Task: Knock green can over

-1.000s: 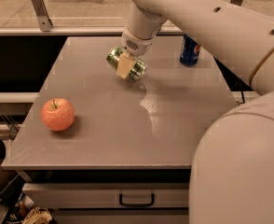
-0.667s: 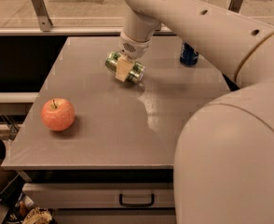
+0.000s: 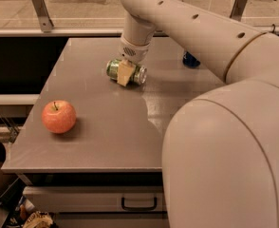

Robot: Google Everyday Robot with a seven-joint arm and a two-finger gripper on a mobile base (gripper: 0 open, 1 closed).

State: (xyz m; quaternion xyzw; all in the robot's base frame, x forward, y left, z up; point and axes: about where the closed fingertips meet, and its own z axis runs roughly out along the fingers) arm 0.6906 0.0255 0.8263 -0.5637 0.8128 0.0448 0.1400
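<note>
The green can [image 3: 114, 68] lies on its side on the grey table [image 3: 106, 132], near the middle back, with its silver top [image 3: 140, 76] facing right. My gripper [image 3: 125, 73] comes down from the large cream arm and sits across the middle of the can, one tan finger [image 3: 124, 73] lying over its front. The far finger is hidden behind the can.
A red apple [image 3: 59, 117] sits near the table's left front edge. A blue can [image 3: 190, 60] stands at the back right, mostly hidden by my arm. My arm's bulk covers the right side of the view. A drawer with a handle [image 3: 138, 204] is under the table.
The arm has swung a little to the left and fills more of the right side. The can stays on its side under the gripper.
</note>
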